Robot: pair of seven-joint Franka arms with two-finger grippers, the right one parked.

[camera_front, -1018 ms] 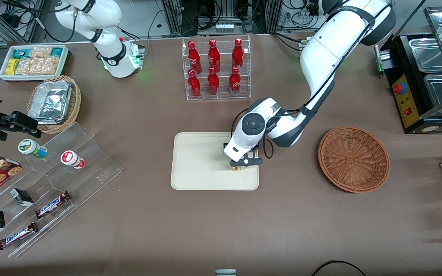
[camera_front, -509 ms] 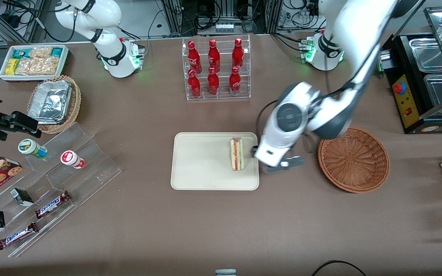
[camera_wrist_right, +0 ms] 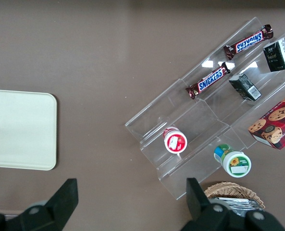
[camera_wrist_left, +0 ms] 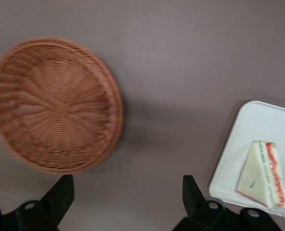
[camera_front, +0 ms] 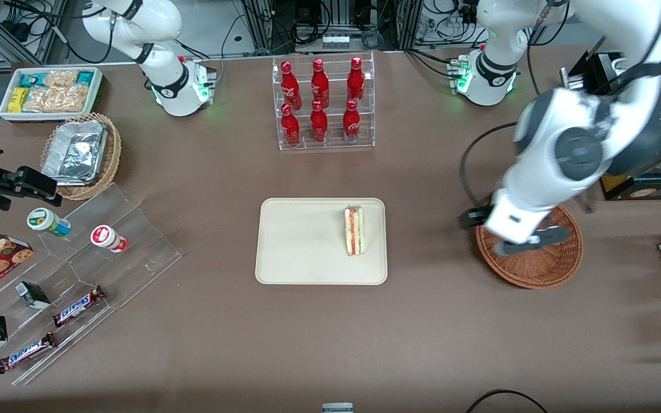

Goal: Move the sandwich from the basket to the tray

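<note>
The gripper (camera_front: 508, 235), fingers spread with nothing between them, hangs above the basket (camera_front: 543, 269), over its rim toward the tray (camera_front: 302, 246). The sandwich (camera_front: 354, 231) lies on the tray, on its end nearest the gripper, well apart from it.

basket (camera_front: 537, 269) partly hidden by gripper (camera_front: 511, 234) — arm seemingly motion-blurred

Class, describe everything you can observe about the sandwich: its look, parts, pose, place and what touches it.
The sandwich is a small triangular wedge of pale bread with red-orange and green filling layers showing along its cut edge. It rests on the cream tray, near the tray edge closest to the basket. Nothing else touches it. The gripper hangs open above the empty basket, well apart from it.
</note>
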